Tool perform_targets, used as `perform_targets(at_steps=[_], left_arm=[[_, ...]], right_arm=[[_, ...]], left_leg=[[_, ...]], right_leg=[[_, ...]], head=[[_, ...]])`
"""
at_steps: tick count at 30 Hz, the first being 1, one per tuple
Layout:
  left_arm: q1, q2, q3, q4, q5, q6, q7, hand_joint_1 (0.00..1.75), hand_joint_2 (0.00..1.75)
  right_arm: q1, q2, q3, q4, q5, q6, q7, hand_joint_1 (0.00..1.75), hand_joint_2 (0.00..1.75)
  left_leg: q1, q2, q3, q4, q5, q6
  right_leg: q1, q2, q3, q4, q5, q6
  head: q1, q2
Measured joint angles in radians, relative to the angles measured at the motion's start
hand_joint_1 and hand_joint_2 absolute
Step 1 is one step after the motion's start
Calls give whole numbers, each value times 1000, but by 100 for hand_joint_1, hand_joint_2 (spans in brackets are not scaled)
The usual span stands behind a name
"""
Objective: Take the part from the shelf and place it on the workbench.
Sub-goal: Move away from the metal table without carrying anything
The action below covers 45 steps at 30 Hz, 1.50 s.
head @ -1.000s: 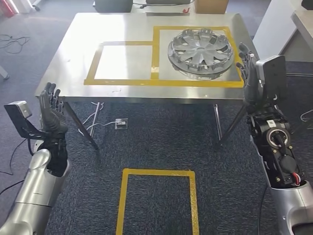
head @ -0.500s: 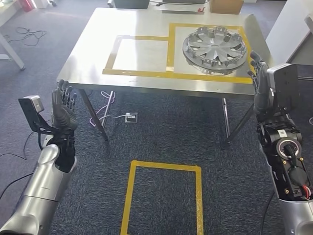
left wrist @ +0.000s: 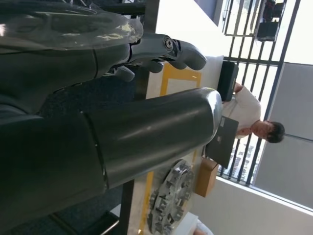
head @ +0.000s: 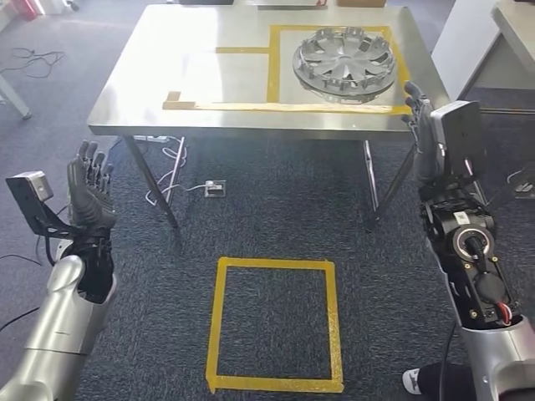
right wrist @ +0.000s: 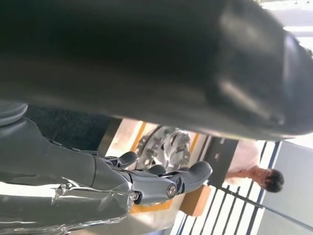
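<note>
The part [head: 344, 60], a silver hubcap, lies flat on the workbench [head: 158, 75], inside the yellow-taped square at the bench's far right corner. A second taped outline [head: 189, 104] sits beside it on the bench's left half. The left hand [head: 89, 188] is raised well short of the bench's near edge, off its left corner, fingers upright and spread, holding nothing. The right hand [head: 421, 125] hovers just off the bench's near right corner, fingers apart and empty, not touching the part. On the carpet before the bench lies a yellow tape square [head: 276, 324]. Beyond the bench, a person [left wrist: 255, 120] sits behind a laptop [left wrist: 223, 142].
</note>
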Motion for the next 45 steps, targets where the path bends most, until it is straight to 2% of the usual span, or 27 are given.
perform_targets(at_steps=[2, 4, 6, 8, 9, 10, 11, 12, 13, 15, 16, 18, 20, 23, 24, 25, 26, 29, 31, 33, 35, 38, 39, 40, 41, 43, 45], left_arm=[[0, 0, 0, -2, 0, 0, 0, 0, 0], [1, 0, 0, -3, 0, -1, 1, 0, 0], [1, 0, 0, -3, -1, -2, 1, 0, 0], [0, -1, 0, -4, -1, -2, 2, 0, 0], [0, -1, 0, -4, -2, -2, 3, 0, 0], [0, -2, 0, -4, -2, -2, 4, 0, 0], [0, -2, 0, -4, -2, -2, 4, 0, 0], [0, -2, 0, -4, -2, -2, 4, 0, 0], [0, -2, 0, -4, -2, -2, 4, 0, 0], [-2, -2, 0, -4, -2, -2, 4, 0, 0], [-3, -2, 0, -4, -3, -1, 4, 0, 0], [-4, -2, 0, -4, -3, -1, 4, 0, 0], [-4, -2, 0, -5, -3, -1, 4, 0, 0], [-2, 0, 0, -5, -2, 0, 4, 0, 0], [0, 0, 0, -5, -2, 0, 4, 0, 0], [2, 0, 0, -5, -2, 0, 4, 0, 0], [2, 0, 0, -5, -2, 0, 4, 0, 0], [0, 0, 0, -5, -2, -1, 4, 0, 0], [-1, 0, 0, -6, -2, -2, 4, 0, 0], [1, 0, 0, -6, -3, -2, 4, 0, 0], [0, -1, 0, -6, -3, -2, 3, 0, 0], [1, -2, 0, -6, -3, -2, 3, 0, 0], [3, -2, 0, -6, -3, -1, 3, 0, 0], [4, -2, 0, -6, -3, 0, 4, 0, 0], [5, -2, 0, -6, -3, 1, 4, 0, 0], [6, -2, 0, -8, -3, 4, 6, 0, 0], [7, -2, 0, -14, -2, 5, 10, 0, 0]], right_arm=[[2, 0, 0, -2, 0, 0, 0, 0, 0], [5, 0, -1, -2, 0, 1, 2, 0, 0], [7, 0, -3, -3, 0, 1, 4, 0, 0], [7, 0, -5, -3, 0, 2, 6, 0, 0], [8, 0, -6, -3, 0, 2, 7, 0, 0], [9, 0, -6, -3, 0, 2, 8, 0, 0], [9, 0, -6, -3, 0, 2, 8, 0, 0], [9, 0, -7, -3, 0, 2, 9, 0, 0], [8, 0, -7, -4, 0, 2, 9, 0, 0], [6, 0, -8, -9, 0, 2, 7, 0, 0], [5, 0, -8, -11, 0, 3, 7, 0, 0], [5, 0, -9, -13, 0, 3, 7, 0, 0], [7, 0, -8, -14, 0, 3, 7, 0, 0], [11, 0, -7, -15, 0, 3, 7, 0, 0], [14, 0, -7, -15, 0, 3, 7, 0, 0], [17, 0, -7, -15, 0, 4, 7, 0, 0], [20, 0, -7, -15, 0, 4, 7, 0, 0], [22, 0, -8, -18, -2, 6, 8, 0, 0], [26, 0, -9, -21, -5, 11, 10, 0, 0], [32, 0, -9, -24, -6, 14, 11, 0, 0], [36, 0, -11, -27, -7, 16, 12, 0, 0], [42, 0, -14, -29, -7, 17, 13, 0, 0], [46, 0, -14, -29, -8, 18, 13, 0, 0], [50, 0, -15, -29, -8, 19, 13, 0, 0], [52, 0, -15, -29, -8, 20, 14, 0, 0], [51, 0, -15, -29, -10, 23, 14, 0, 0], [49, 0, -14, -31, -14, 24, 15, 0, 0]], left_leg=[[-5, -1, 1, -23, -2, 25], [-4, 2, -13, -27, 16, 48], [-2, 6, -32, -32, 36, 66], [-5, 6, -55, -32, 55, 73], [-7, 6, -67, -32, 65, 74], [-9, 6, -79, -32, 75, 73], [-11, 6, -90, -32, 84, 71], [-12, 6, -100, -32, 93, 69], [-13, 5, -107, -31, 101, 66], [-14, 6, -114, -32, 115, 55], [-12, 7, -115, -35, 122, 48], [-10, 8, -116, -41, 134, 34], [-9, 8, -134, -7, 100, 23], [-8, 7, -208, 185, -24, 12], [-8, 7, -225, 239, -43, 9], [-8, 7, -223, 258, -41, 7], [-7, 8, -201, 238, -24, 7], [-5, -11, -60, 36, 32, 16], [-7, -23, -14, -39, 35, 26], [-7, -12, -15, -49, 37, 39], [-5, 4, -15, -56, 42, 54], [-6, 27, -19, -58, 47, 67], [-7, 34, -21, -58, 48, 68], [-7, 42, -21, -57, 48, 68], [-7, 49, -22, -56, 48, 68], [-8, 63, -21, -52, 47, 65], [-13, 76, -23, -49, 46, 58]], right_leg=[[1, 1, -6, -6, 20, 13], [-3, 3, -19, 7, 1, 22], [-5, 5, -48, 100, -90, 27], [-4, 6, -80, 244, -176, 30], [-4, 6, -84, 296, -187, 30], [-4, 6, -75, 317, -175, 28], [-3, 7, -49, 304, -150, 25], [0, 7, -4, 254, -126, 18], [4, 7, 49, 183, -120, 10], [13, 8, 137, 48, -139, -3], [17, 8, 155, 13, -152, -7], [17, 7, 158, -8, -143, -15], [12, 5, 151, -21, -122, -28], [10, 4, 125, -27, -96, -39], [10, 4, 115, -27, -89, -39], [10, 4, 106, -26, -83, -37], [10, 4, 99, -26, -78, -35], [10, 14, 84, -20, -69, -24], [12, 21, 76, -16, -63, -13], [12, 27, 72, -15, -59, -2], [11, 25, 51, 21, -84, 8], [9, 19, -31, 213, -180, 20], [8, 18, -53, 270, -200, 23], [8, 17, -59, 293, -200, 24], [8, 15, -45, 274, -182, 24], [9, -7, 26, 140, -120, 20], [17, -36, 83, 25, -89, 11]], head=[[3, 0], [11, 0], [23, 0], [38, 0], [44, 0], [49, 0], [53, 0], [56, 0], [59, 0], [60, 0], [60, 0], [60, 0], [55, 0], [35, 0], [29, 0], [24, 0], [20, 0], [8, 0], [6, 0], [10, 0], [18, 0], [37, 0], [43, 0], [47, 0], [52, 0], [60, 0], [68, 0]])
